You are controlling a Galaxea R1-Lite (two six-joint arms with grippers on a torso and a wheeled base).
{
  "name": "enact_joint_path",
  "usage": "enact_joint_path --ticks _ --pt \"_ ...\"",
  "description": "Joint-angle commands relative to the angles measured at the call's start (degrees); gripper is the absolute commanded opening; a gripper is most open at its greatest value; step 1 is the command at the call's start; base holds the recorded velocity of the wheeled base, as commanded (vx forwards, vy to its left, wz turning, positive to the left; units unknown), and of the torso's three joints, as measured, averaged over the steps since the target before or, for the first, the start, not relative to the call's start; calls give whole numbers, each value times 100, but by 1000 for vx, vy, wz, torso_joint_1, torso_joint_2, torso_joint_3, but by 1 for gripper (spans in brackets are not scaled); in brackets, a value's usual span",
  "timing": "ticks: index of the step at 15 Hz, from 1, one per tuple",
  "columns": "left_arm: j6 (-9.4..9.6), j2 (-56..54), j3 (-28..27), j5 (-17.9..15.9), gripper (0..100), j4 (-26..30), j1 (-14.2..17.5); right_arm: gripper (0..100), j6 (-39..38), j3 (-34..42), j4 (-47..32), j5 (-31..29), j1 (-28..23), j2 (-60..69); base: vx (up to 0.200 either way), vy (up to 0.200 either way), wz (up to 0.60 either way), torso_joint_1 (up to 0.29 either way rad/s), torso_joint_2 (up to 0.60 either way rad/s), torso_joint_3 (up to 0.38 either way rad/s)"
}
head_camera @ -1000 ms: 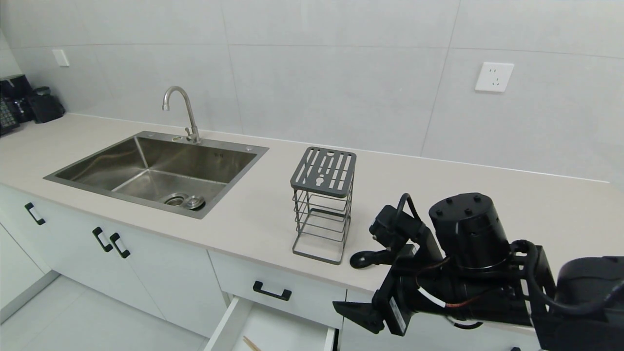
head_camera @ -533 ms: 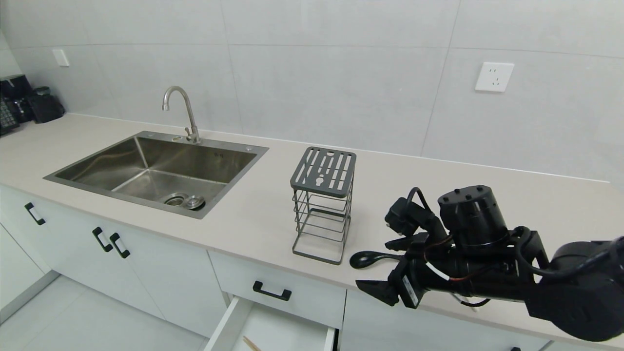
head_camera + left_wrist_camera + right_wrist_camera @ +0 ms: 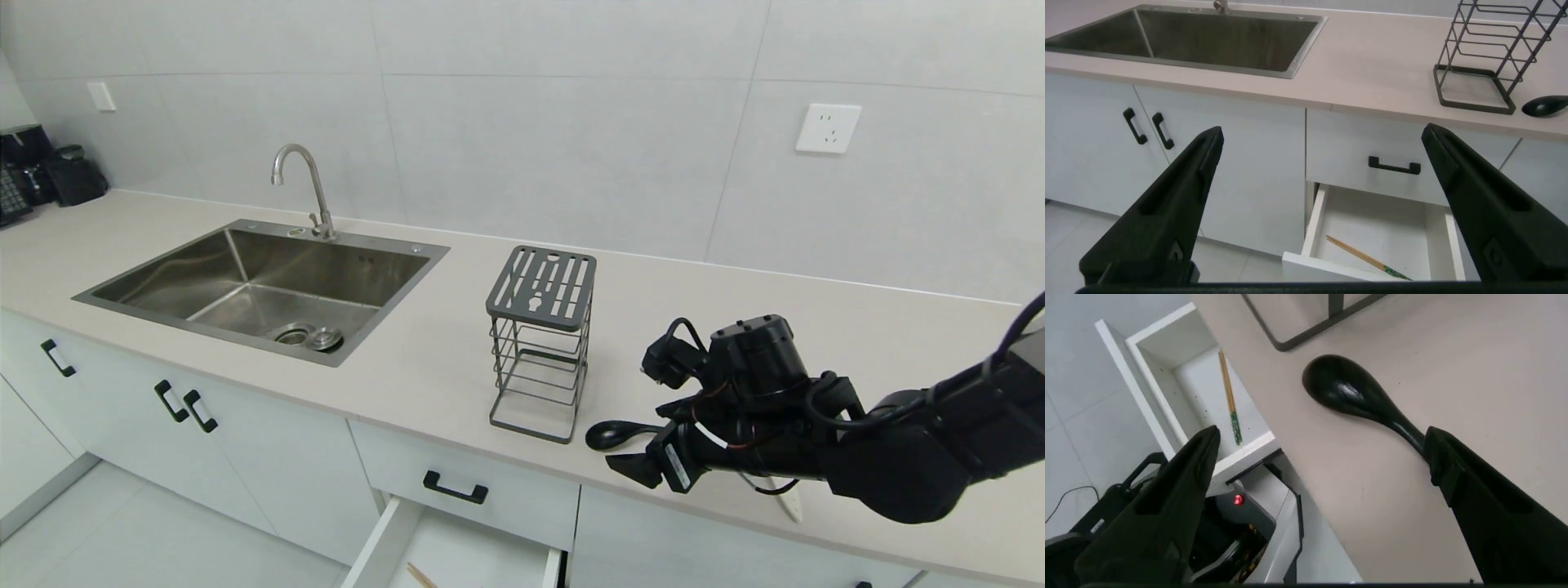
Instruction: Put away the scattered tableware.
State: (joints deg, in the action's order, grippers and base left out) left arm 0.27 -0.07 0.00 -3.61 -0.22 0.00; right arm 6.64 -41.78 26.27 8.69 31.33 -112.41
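step: likely reaching for glossy black plastic spoon (image 3: 1351,392) | right gripper (image 3: 1323,434) gapes wide, empty, over handle | next: lower, close

My head camera looks forward and down from high up, taking in the long countertop (image 3: 424,359), the sink (image 3: 310,265) and the tiled wall (image 3: 571,147) behind. My left wrist camera sits out in front of the cabinets (image 3: 1233,163), facing them (tilted slightly down). My right wrist camera hangs close above the counter's front edge, looking down. All three views share the wire rack (image 3: 539,351) (image 3: 1478,73), the black spoon (image 3: 612,434) (image 3: 1545,104) (image 3: 1351,392) and the open drawer (image 3: 457,563) (image 3: 1315,220) (image 3: 1184,384) with its chopstick (image 3: 1364,256) (image 3: 1230,396).
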Motion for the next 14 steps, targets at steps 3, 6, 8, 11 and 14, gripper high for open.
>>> enact_joint_path --ticks 3,6,8,11,14 --pt "0 7 0 0 100 -4 0 100 250 -138 10 1 -101 -413 0 0 0 0 0 0" --pt "0 7 0 0 100 -4 0 100 399 -138 10 1 -338 -510 0 0 0 0 0 0" --pt "0 7 0 0 100 -4 0 100 425 -147 10 1 -470 -536 0 0 0 0 0 0" --pt "0 7 0 0 100 -4 0 100 540 -287 -8 19 -707 -642 0 0 0 0 0 0" --pt "0 7 0 0 100 -4 0 100 566 -366 -8 45 -690 -835 0 0 0 0 0 0"
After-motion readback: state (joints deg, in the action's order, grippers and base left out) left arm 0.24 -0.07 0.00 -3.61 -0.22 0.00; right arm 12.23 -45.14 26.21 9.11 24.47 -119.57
